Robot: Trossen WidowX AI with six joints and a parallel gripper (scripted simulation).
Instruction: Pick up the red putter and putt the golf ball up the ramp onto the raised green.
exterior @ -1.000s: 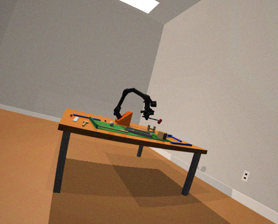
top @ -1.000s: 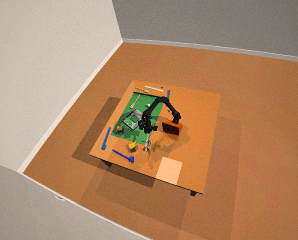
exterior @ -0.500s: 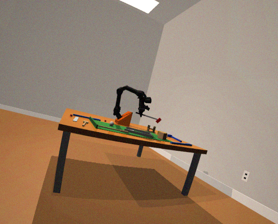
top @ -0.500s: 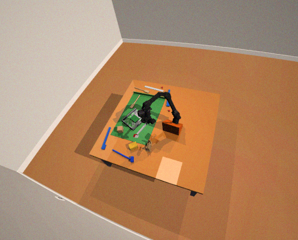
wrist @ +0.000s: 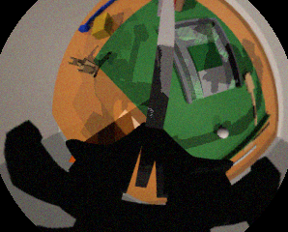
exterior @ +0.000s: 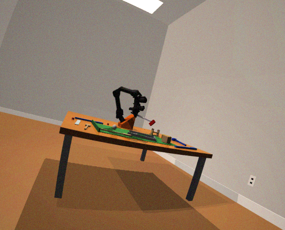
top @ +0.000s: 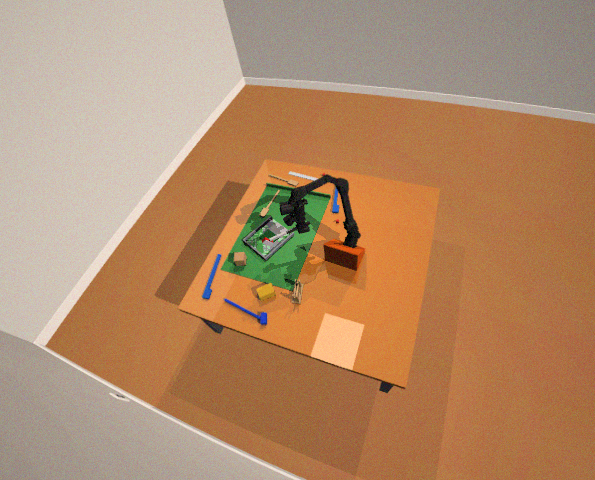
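My gripper [top: 301,227] [exterior: 137,114] [wrist: 151,127] is shut on the grey shaft of the red putter [exterior: 152,122] [wrist: 165,33] and holds it in the air above the green mat [top: 249,219] [wrist: 138,58]. The putter's red head [top: 268,239] points away from the arm, with the grey-framed raised green [top: 256,228] [wrist: 183,65] beside the shaft. The white golf ball [exterior: 114,126] [wrist: 221,133] lies on the mat near its far end, apart from the putter. In the top view the arm hides the ball.
The arm's orange base block [top: 344,254] stands beside the mat. Blue tools [top: 211,276] [top: 245,311] [top: 335,200], a wooden cube [top: 239,258], a yellow block [top: 265,291], a small wooden rack [top: 297,294] and a wooden spoon [top: 269,204] lie around the mat.
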